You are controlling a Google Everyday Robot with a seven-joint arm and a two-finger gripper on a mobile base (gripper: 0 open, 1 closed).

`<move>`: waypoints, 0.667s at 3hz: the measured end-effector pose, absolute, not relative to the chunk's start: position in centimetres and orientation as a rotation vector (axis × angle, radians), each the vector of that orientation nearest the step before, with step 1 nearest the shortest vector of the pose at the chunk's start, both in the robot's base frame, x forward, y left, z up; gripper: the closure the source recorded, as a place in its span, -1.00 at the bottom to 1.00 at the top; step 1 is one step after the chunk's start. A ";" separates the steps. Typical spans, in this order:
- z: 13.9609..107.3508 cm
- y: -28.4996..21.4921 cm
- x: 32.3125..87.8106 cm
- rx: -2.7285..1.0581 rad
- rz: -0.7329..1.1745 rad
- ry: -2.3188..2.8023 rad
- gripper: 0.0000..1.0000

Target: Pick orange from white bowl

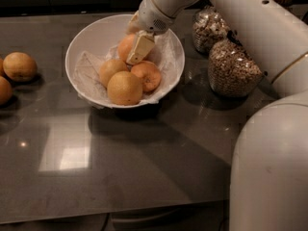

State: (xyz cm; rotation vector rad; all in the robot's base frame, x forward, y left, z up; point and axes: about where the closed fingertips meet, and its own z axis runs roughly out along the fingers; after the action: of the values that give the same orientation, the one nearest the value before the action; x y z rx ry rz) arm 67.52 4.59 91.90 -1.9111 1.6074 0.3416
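Note:
The white bowl [79, 44], lined with crinkled paper, stands at the back of the dark table and holds several fruits. The deep-orange, egg-shaped orange [123, 46] lies at the back of the bowl. My gripper [136, 52] reaches down from the upper right into the bowl; its cream-coloured tip lies right against the orange's right side and covers part of it. A rounder orange fruit with a dimple [147, 76] and two paler fruits [124, 87] lie in front of it.
Two glass jars of cereal [233, 71] stand right of the bowl. Three more oranges [19, 66] lie at the table's left edge. My white arm [260, 28] crosses the upper right, and my base [269, 167] fills the lower right corner.

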 end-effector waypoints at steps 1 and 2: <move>91.4 4.7 67.8 -1.929 0.335 1.611 -0.32; 90.8 4.9 68.3 -1.972 0.290 1.583 -0.30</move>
State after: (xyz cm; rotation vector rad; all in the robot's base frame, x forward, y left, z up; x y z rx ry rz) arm 68.30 4.86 90.76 -1.9722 1.5826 0.2898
